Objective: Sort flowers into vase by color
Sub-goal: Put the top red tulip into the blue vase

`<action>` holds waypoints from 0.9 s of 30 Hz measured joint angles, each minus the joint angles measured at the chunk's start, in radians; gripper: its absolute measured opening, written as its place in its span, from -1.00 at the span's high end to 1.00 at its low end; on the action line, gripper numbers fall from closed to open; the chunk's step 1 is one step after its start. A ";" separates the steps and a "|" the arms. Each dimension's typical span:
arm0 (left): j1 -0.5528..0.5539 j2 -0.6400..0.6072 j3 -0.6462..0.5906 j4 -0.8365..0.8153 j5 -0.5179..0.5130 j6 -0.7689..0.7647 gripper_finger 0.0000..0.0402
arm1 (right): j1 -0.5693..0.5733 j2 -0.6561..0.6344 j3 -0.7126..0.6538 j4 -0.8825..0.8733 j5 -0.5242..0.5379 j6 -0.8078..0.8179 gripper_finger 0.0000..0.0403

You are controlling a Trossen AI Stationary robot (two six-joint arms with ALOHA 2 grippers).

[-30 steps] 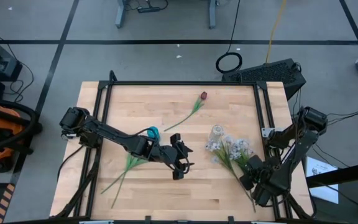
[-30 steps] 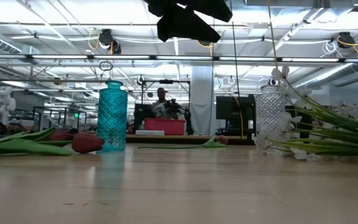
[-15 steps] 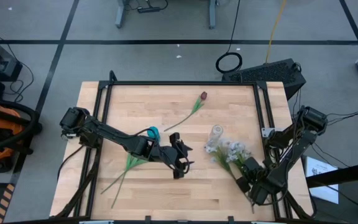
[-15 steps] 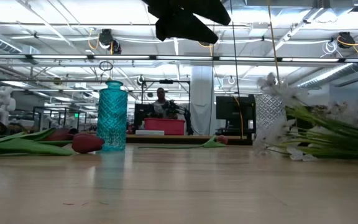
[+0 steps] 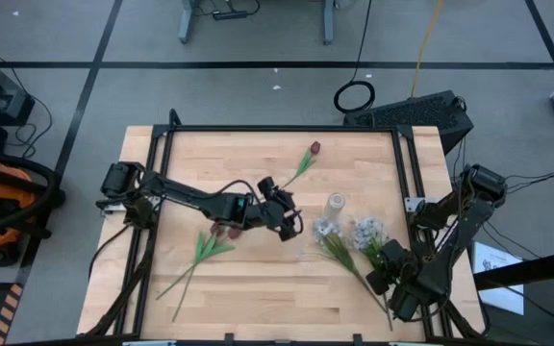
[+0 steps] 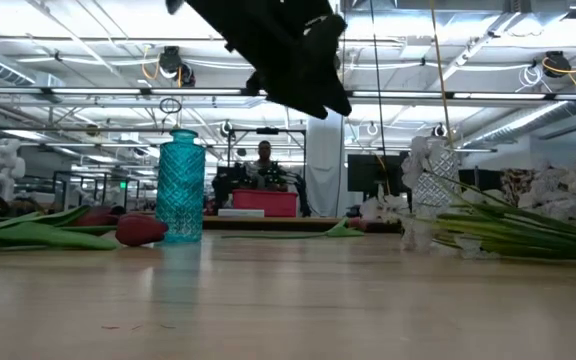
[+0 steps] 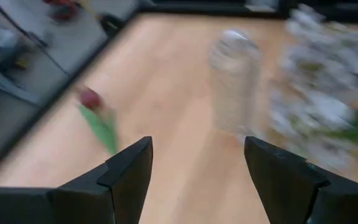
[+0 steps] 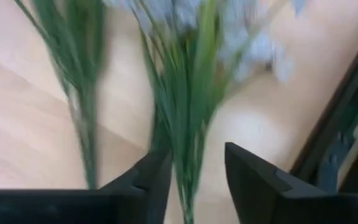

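My left gripper (image 5: 294, 226) (image 7: 197, 180) hangs open above the table's middle and points at the clear vase (image 5: 336, 204) (image 7: 235, 81), which stands upright. The teal vase (image 6: 181, 185) stands at the left, mostly under my left arm in the high view. Sprays of white flowers (image 5: 365, 233) (image 6: 528, 215) lie on the table right of the clear vase. Their green stems (image 8: 185, 143) run between the fingers of my right gripper (image 5: 381, 282) (image 8: 197, 180), which is open; whether they touch I cannot tell. One red flower (image 5: 314, 149) lies at the far side. Another red flower (image 5: 221, 231) (image 6: 140, 230) lies by the teal vase.
A black frame rail (image 5: 277, 129) runs along the table's far edge and down both sides. Bare wood (image 5: 277, 288) lies along the near edge between the two arms. The room beyond shows shelves and a person far behind the table.
My left gripper has swung from the table's middle toward the far side, up to the clear vase, and has tipped further down. The white sprays have sunk lower and spread apart; one bunch of blossoms now lies beside the clear vase's foot.
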State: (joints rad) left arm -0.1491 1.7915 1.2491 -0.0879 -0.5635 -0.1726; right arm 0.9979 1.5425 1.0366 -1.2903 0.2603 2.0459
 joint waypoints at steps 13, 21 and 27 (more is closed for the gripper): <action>0.166 0.000 0.051 -0.084 0.228 -0.136 -0.30 | 0.018 0.000 0.205 -0.151 0.614 -0.094 -0.11; 0.284 0.011 0.062 -0.143 0.317 -0.072 -0.30 | -0.003 0.000 0.211 -0.151 0.915 -0.214 -0.11; 0.336 0.086 0.062 -0.157 0.350 -0.053 -0.30 | -0.027 0.000 0.211 -0.121 1.006 -0.301 -0.11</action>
State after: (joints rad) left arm 0.1865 1.8775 1.3109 -0.2451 -0.2139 -0.2253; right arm 0.9709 1.5425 1.2472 -1.4116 1.2661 1.7449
